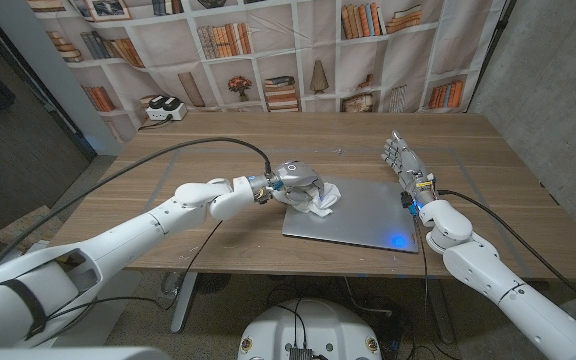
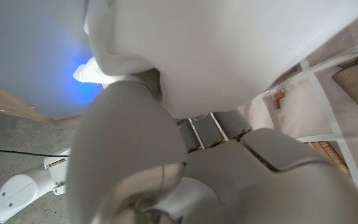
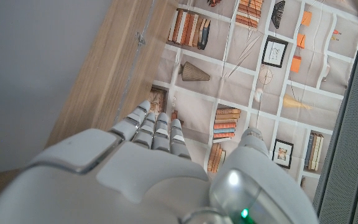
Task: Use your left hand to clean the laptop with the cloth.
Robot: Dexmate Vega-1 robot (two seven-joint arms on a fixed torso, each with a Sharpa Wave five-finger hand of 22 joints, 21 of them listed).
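Left hand (image 1: 296,181) gripping white cloth (image 1: 318,200) on closed laptop (image 1: 368,215); right hand (image 1: 405,160) empty, fingers extended, beside laptop

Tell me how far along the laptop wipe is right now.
Done: the left hand already holds the white cloth and has it on the closed laptop, near its back left corner. In hand: the wipe itself, cloth pressed on the lid. Left: most of the lid, toward the right hand, which stands open beside the laptop's right edge. How much has been wiped cannot be told.
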